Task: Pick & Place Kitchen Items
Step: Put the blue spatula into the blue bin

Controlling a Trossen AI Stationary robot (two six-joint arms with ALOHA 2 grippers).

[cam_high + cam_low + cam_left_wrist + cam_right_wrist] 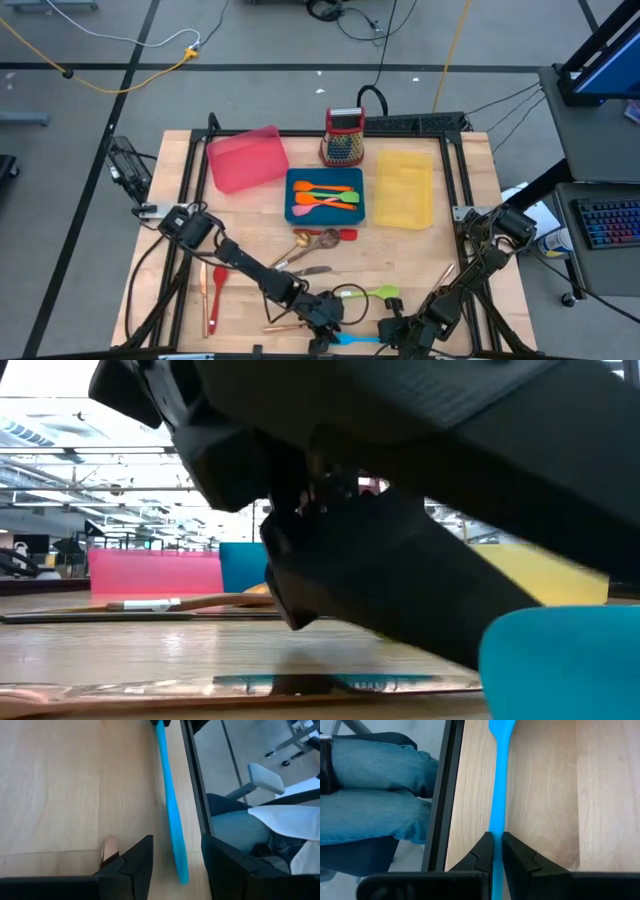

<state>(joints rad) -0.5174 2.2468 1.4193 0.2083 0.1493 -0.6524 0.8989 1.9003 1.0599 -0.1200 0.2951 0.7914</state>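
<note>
Right wrist view: my right pincer (497, 851) is pinched narrow on the handle of the blue spatula (498, 785), which lies along the near edge of the bench (545, 795), beside a seated person's jeans (375, 795). In the left wrist view my left pincer (177, 865) stands wide, its fingers either side of the same spatula's other end without touching it. From above, orange and green utensils (325, 197) lie in the blue tray (295, 210), between the pink tray (245, 158) and yellow tray (405, 190). No writing or brand is legible anywhere.
</note>
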